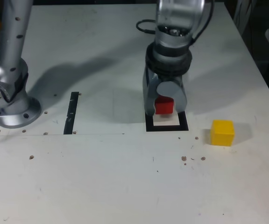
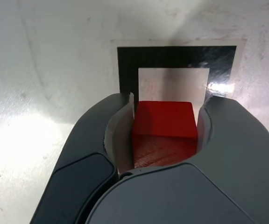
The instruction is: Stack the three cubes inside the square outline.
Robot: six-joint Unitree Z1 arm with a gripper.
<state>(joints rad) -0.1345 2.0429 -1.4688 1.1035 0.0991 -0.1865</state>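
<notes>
Wrist view shows our grey gripper point(image 2: 165, 122) clamped on the small matte red cube point(image 2: 164, 127), which we hold just above the black-tape square outline point(image 2: 127, 65) (white centre directly below).

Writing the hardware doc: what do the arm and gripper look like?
Silver-grey metal arm with a black ribbed collar and a black cable looping behind it. Gripper: two broad, rounded dark grey plastic jaws with pale inner liners. No markings visible.
</notes>
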